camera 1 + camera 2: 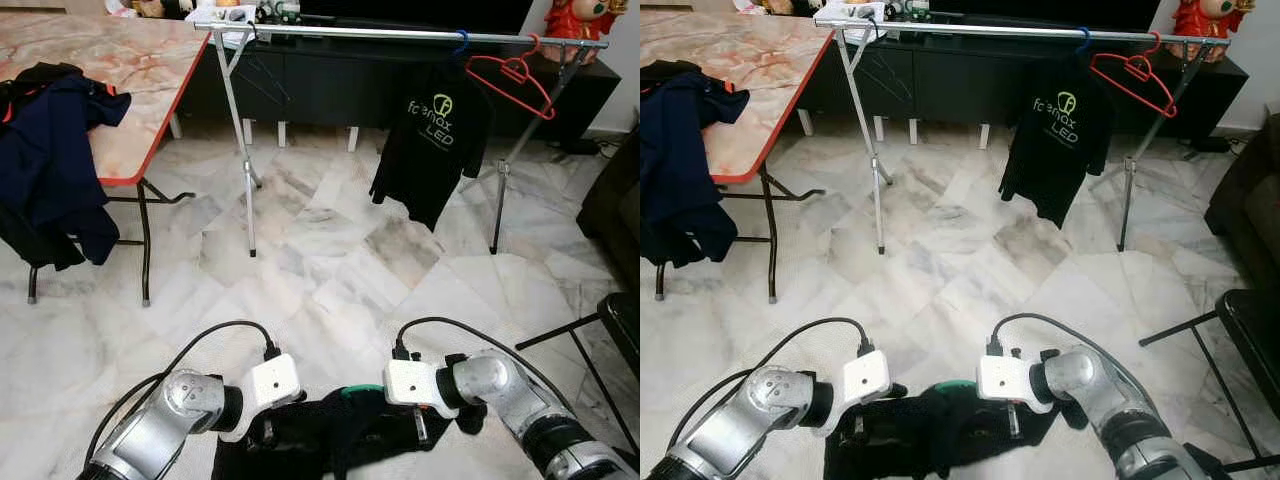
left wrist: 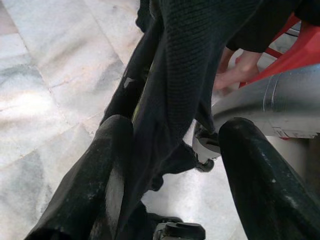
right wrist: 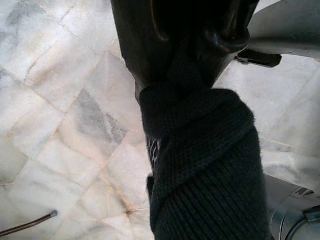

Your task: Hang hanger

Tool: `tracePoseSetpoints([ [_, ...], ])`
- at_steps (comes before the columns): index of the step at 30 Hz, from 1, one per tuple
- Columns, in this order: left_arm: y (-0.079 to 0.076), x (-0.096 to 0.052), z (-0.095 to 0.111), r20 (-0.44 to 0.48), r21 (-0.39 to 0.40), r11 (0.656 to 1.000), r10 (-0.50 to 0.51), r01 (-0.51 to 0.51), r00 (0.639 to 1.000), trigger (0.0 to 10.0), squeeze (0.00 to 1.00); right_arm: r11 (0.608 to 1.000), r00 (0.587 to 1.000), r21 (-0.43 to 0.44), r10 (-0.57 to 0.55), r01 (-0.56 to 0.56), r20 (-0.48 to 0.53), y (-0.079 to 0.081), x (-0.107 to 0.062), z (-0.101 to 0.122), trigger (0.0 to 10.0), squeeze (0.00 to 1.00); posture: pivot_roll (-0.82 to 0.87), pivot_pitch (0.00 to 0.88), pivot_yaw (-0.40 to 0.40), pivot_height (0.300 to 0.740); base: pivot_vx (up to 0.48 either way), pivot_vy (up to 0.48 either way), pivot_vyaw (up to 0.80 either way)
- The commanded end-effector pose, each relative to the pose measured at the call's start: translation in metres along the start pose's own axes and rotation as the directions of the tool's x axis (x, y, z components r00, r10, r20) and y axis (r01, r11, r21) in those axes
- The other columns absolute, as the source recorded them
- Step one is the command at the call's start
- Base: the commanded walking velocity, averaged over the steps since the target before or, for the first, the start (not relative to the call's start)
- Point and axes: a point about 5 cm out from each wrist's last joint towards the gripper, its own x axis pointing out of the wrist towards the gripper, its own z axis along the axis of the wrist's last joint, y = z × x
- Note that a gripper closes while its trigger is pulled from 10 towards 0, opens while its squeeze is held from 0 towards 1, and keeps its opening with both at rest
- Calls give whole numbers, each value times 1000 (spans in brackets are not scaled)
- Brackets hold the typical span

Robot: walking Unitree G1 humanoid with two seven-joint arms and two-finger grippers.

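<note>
A black garment (image 1: 340,438) on a green hanger (image 1: 362,389) hangs low between my two arms, just above the marble floor. My left gripper (image 1: 268,425) is at its left side. In the left wrist view its fingers (image 2: 100,175) stand wide apart and the dark cloth (image 2: 175,90) passes between them. My right gripper (image 1: 420,425) is shut on a bunched fold of the same garment (image 3: 200,165). Farther ahead stands the metal clothes rack (image 1: 400,34). A black printed T-shirt (image 1: 432,140) and an empty red hanger (image 1: 510,80) hang from its rail.
A marble-top table (image 1: 130,70) with a red edge stands at the left, with dark blue clothes (image 1: 50,150) draped over its side. A black stool (image 1: 620,320) and a dark sofa (image 1: 615,200) are at the right. Open floor lies between me and the rack.
</note>
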Motion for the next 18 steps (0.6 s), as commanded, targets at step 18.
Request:
tracePoseSetpoints([
  [18,5,13,13,59,21,998,57,-58,997,7882,0,999,985,-25,32,-28,168,-11,-7,27,0,0,49,134,-69,740,0,0,0],
])
